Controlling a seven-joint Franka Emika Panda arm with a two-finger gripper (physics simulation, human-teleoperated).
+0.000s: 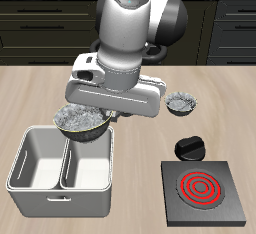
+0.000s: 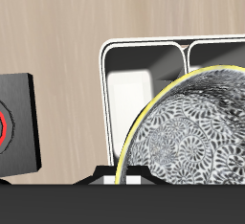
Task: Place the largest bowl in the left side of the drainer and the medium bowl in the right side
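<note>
Wooden desk [image 1: 120, 193] backing onto dark cabinets. Pincer [image 1: 92, 111] gripping largest bowl [image 1: 81, 122] by rim, bowl hanging tilted just under it, over back edge of drainer [image 1: 60, 183]. Medium bowl [image 1: 182, 102] sitting on desk well away from pincer. Black stove [image 1: 205, 191] lying beside drainer, apart from pincer.
</note>
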